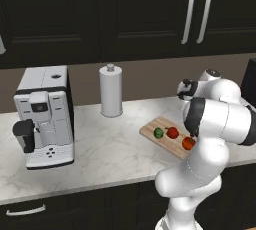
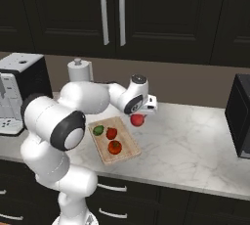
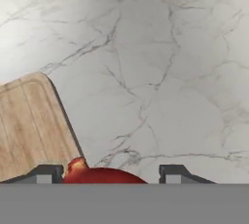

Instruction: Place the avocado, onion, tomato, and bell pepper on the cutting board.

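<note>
Holding a red ball (image 2: 138,120) between my fingertips (image 3: 44,174), gripper (image 3: 109,175) clamped on it right of the board (image 2: 128,146), avocado (image 2: 98,130) on the board's far left, two red balls (image 2: 112,133) beside it

cutting board (image 3: 29,125): matt planked wood | counter (image 3: 160,72): smooth veined marble | cabinets (image 2: 161,13): dark matt

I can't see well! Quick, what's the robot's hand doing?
Gripper: jaws either side of a red vegetable beside the board; firm grip cannot be told.
</note>
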You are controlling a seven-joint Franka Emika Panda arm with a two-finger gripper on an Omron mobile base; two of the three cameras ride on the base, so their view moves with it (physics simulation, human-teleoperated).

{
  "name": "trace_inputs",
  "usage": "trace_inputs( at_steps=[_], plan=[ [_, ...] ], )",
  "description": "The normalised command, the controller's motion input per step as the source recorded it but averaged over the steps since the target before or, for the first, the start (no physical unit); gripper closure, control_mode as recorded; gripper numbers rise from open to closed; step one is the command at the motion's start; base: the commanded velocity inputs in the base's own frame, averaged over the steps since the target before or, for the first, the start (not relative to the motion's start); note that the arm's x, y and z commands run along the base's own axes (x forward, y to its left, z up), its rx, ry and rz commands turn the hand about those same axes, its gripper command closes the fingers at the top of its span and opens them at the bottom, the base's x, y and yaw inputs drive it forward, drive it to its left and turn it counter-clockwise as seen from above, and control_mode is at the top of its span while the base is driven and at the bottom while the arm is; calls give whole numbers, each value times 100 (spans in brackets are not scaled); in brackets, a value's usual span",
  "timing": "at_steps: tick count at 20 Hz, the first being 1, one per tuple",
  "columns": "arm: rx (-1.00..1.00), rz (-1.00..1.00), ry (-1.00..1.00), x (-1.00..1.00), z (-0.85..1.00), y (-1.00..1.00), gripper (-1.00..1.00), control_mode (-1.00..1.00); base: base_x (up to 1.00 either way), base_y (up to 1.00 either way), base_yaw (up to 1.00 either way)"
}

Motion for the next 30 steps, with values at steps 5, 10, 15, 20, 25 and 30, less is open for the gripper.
trace_inputs(
  at_steps=[5, 10, 15, 20, 25, 30],
  plan=[
    [0, 8, 0, -48, 15, 33, 100, -100, 0, 0, 0],
    [0, 6, 0, -35, 2, 35, 100, -100, 0, 0, 0],
    [0, 5, 0, -33, 0, 24, 100, -100, 0, 0, 0],
    [0, 5, 0, -36, 0, 17, 100, -100, 0, 0, 0],
    [0, 7, 0, -25, 0, 14, 100, -100, 0, 0, 0],
    [0, 9, 0, 1, 0, 0, 100, -100, 0, 0, 0]
  ],
)
